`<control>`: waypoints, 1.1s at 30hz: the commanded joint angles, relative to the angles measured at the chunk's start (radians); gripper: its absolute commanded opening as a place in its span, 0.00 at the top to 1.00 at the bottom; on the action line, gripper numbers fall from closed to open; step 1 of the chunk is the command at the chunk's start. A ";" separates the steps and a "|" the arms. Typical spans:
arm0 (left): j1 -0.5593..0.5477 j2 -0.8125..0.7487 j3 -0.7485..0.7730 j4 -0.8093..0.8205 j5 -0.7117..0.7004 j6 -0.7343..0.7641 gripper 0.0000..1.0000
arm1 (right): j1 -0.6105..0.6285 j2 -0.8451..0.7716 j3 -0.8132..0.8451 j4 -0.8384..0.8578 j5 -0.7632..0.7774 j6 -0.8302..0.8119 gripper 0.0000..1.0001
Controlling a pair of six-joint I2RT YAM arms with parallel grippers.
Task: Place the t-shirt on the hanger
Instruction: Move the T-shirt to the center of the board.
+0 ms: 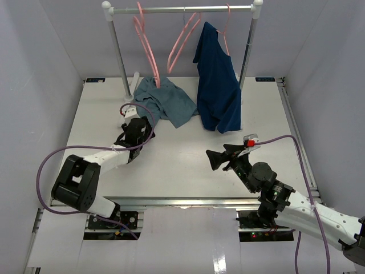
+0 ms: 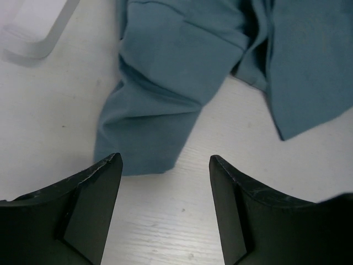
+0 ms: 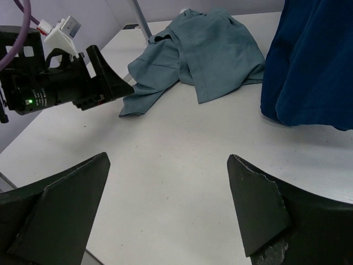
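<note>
Top cam sits high behind the arm bases (image 1: 108, 220), looking down and forward over the whole table (image 1: 182, 165) to the clothes rail (image 1: 182, 9) at the far end. Left wrist cam is way closer, peering down past its own fingers (image 2: 88, 210) at a sleeve of the t-shirt (image 2: 165, 83). Right wrist cam hangs further back, facing across the table: it gets the t-shirt, navy shirt (image 3: 314, 61) and left gripper (image 3: 118, 83). All three share the t-shirt.

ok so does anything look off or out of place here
The blue-grey t-shirt lies crumpled on the table near the rack, not hung. The navy shirt hangs lopsided on its pink hanger.
</note>
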 commanded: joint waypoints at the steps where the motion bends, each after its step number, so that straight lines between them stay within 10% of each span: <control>1: 0.073 0.044 0.022 0.051 0.109 -0.032 0.25 | 0.002 -0.018 0.002 0.053 0.028 -0.009 0.06; 12: 0.117 0.221 0.124 -0.040 0.103 -0.026 0.26 | 0.004 -0.025 0.007 0.052 0.005 -0.018 0.05; 18: 0.117 0.203 0.078 -0.025 0.240 -0.057 0.92 | 0.002 -0.018 0.012 0.044 0.016 -0.026 0.05; 23: 0.092 0.026 -0.039 0.037 0.389 -0.142 1.00 | 0.002 -0.015 0.012 0.042 0.026 -0.030 0.05; 33: -0.477 -0.233 -0.047 0.048 0.418 -0.085 0.92 | 0.002 0.016 0.036 0.001 0.084 -0.009 0.05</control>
